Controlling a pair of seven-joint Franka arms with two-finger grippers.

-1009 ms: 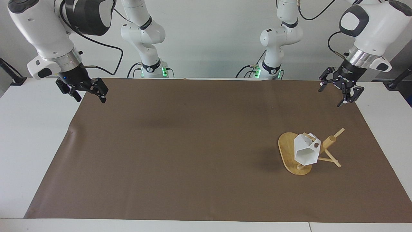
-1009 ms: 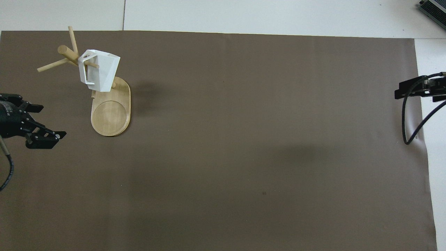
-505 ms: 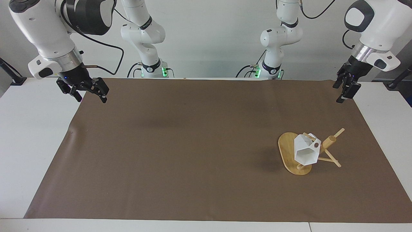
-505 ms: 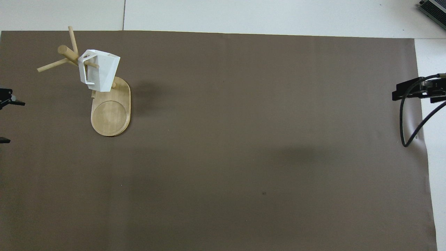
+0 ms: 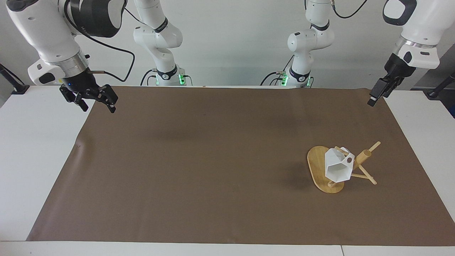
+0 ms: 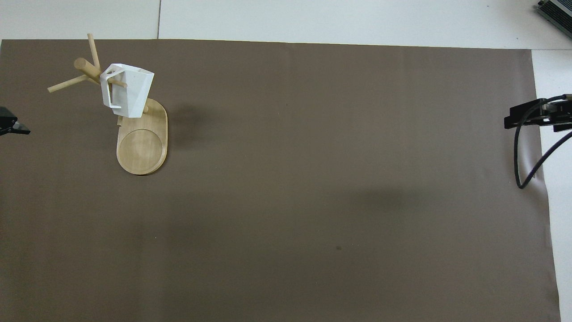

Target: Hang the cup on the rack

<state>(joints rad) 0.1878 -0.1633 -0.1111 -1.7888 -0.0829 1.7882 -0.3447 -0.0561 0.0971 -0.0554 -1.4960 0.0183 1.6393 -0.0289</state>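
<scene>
Facing view shows the cup [image 5: 337,167] hanging on the rack [image 5: 320,167] — one of the thin pegs passes through its handle, and the white body leans out over the oval base with its six-sided mouth tipped toward the camera. The rack stands on the brown mat [image 5: 213,160] toward the left arm's end of the worktop [image 5: 32,156], its thick post [image 5: 363,156] tilted away from the base as seen here and two more bare pegs sticking out of it. From overhead, the cup [image 6: 126,91] sits against the post with its handle loop turned toward the left arm's end, and the rack's base [image 6: 142,145] stretches nearer to the robots than the cup.

Neither arm touches anything. The left pincer [image 5: 376,93] hangs in the air over the mat's corner at the left arm's end, well apart from the rack; it is seen edge-on, so the gap hardly shows, but its fingers appear spread with nothing between them. Only its dark tip [image 6: 11,126] reaches into the overhead view. The right pincer [image 5: 95,101] hovers over the mat's edge at the right arm's end — fingers spread and empty. Overhead it shows as a dark bar [image 6: 534,115] with a black cable [image 6: 520,156] looping below it.
</scene>
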